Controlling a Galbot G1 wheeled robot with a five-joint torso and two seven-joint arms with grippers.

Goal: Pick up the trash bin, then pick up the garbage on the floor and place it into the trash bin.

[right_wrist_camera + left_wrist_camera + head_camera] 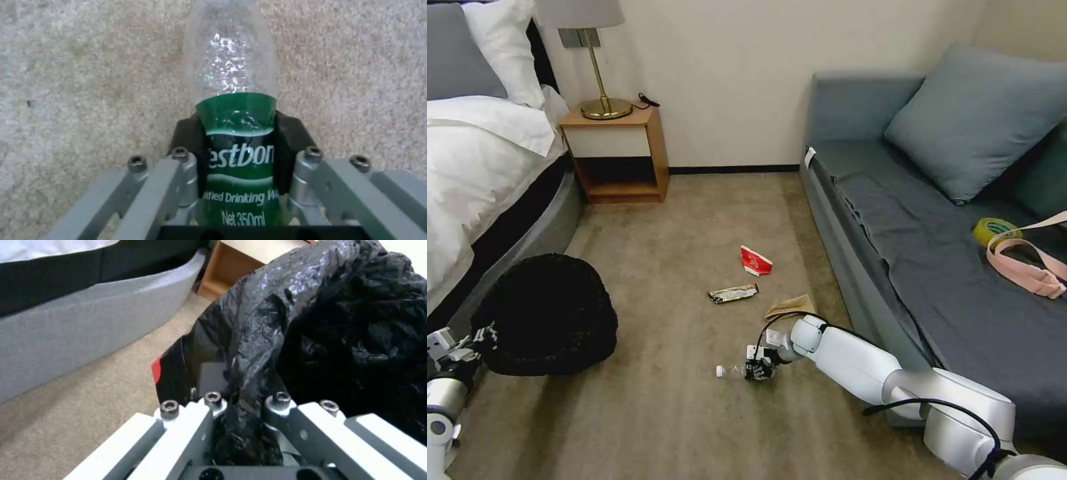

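Carpet floor of a bedroom is lying between a bed and a grey sofa (934, 267), with litter scattered across it. The right gripper (758, 371) is reaching down to the floor and its fingers (189, 140) are closing narrowly on either side of a clear plastic bottle (233, 110), pressing against its green label; the bottle is lying on its side with the cap end pointing away beyond the fingertips, and looks gripped near the bottom end, so it may tilt cap end up when raised. The left gripper (240, 400) is pinching the crinkled black liner at the rim of the trash bin (547, 313), holding it just beside the bed base, probably to keep the mouth open. Beyond the right fingers, toward the far wall, a brown paper bag (790, 307), a silvery snack wrapper (732, 293) and a red-white carton (755, 261) are waiting on the carpet. Open carpet is stretching between bottle and bin, so the path across looks clear; the sofa edge is sitting close behind the right arm.
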